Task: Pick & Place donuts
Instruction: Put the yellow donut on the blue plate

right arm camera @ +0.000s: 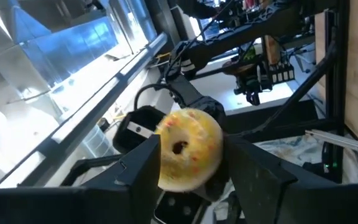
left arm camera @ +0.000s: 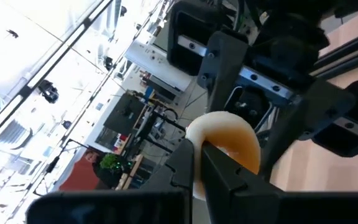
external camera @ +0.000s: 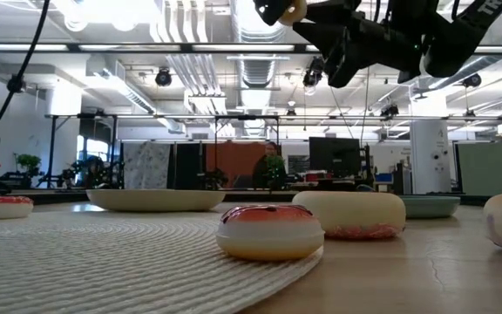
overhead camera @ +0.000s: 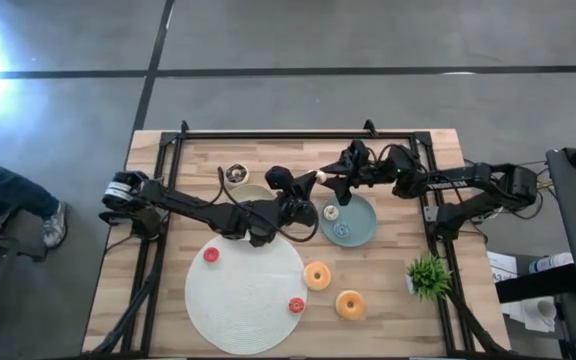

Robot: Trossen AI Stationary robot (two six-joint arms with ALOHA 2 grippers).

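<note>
At the upper middle of the overhead frame, above the teal plate, the two grippers meet in the air. The left gripper is clamped on a yellow donut; the right gripper has its fingers spread either side of it.

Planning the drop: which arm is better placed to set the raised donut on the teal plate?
Right, probably: the right gripper sits nearer the teal plate; the left gripper, holding the donut, reaches across.

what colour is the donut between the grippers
Yellow-orange icing with sprinkles on the donut; clearest in the right wrist view.
</note>
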